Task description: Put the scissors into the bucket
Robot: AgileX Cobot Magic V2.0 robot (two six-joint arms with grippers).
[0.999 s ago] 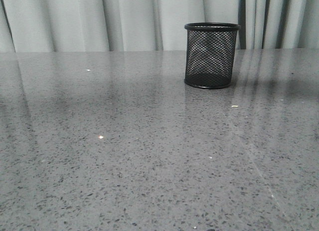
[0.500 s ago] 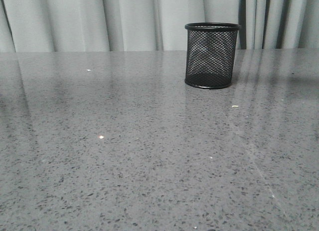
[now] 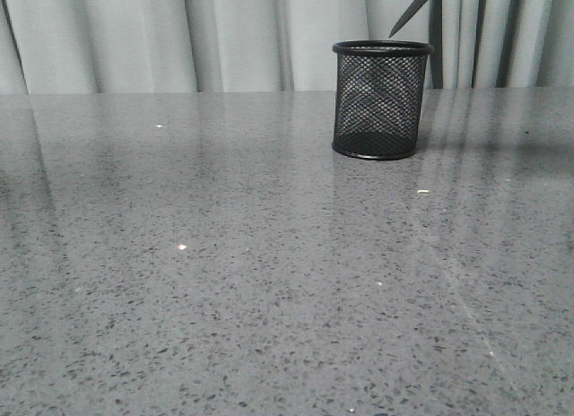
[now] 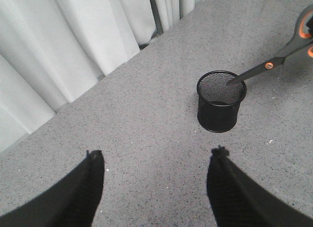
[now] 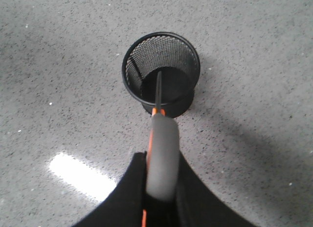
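The bucket [image 3: 381, 99] is a small black wire-mesh cup standing upright at the back right of the table. It also shows in the left wrist view [image 4: 221, 101] and the right wrist view [image 5: 161, 73]. My right gripper [image 5: 161, 161] is shut on the grey, orange-lined handle of the scissors [image 5: 162, 153]. The scissors hang above the bucket with the dark blades pointing down toward its mouth. The blade tip [image 3: 413, 11] shows at the top of the front view, just above the rim. The scissors [image 4: 281, 53] also show in the left wrist view. My left gripper [image 4: 156, 156] is open and empty, above the table, well short of the bucket.
Grey speckled table [image 3: 224, 273] with pale curtains [image 3: 179, 39] along the back edge. A bright light reflection [image 5: 78, 173] lies on the table near my right gripper.
The scissors' blade tip has come into the front view from the top right, above the bucket's rim. The bucket has not moved.
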